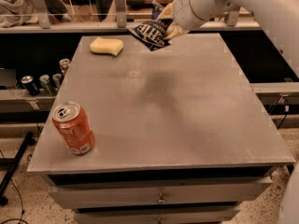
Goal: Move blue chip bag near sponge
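Note:
The blue chip bag [150,34], dark navy with white lettering, hangs tilted in the air above the far edge of the grey table [187,120]. My gripper [167,26] is shut on the bag's right end, with the white arm reaching in from the upper right. The pale yellow sponge [107,46] lies on the table's far left corner, a short way left of the bag and below it.
An orange soda can [73,128] stands near the table's front left corner. Several cans [42,82] sit on a lower shelf to the left. A railing with posts [119,6] runs behind the table. Drawers [159,197] are below the tabletop.

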Action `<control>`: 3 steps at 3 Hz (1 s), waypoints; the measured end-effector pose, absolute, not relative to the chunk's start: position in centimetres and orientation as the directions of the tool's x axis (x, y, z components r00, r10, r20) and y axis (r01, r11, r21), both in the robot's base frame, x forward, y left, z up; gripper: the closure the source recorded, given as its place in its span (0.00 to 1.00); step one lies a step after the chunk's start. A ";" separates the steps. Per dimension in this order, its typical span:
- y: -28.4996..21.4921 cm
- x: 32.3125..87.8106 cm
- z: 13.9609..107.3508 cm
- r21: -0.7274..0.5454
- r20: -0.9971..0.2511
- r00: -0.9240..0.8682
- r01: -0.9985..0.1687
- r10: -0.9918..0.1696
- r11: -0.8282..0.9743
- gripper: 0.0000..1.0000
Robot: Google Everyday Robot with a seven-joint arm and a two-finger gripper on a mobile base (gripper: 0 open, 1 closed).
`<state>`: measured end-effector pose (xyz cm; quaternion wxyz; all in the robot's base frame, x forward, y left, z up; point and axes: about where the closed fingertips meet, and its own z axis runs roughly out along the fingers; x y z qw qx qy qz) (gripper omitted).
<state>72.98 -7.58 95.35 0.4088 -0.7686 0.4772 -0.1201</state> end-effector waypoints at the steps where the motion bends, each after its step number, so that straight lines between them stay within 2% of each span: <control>1: -5.5 74.8 95.2 -0.759 -0.219 0.558 -0.613 -0.800 -0.220 1.00; 3: -2.6 76.5 94.3 -0.750 -0.223 0.605 -0.607 -0.765 -0.261 1.00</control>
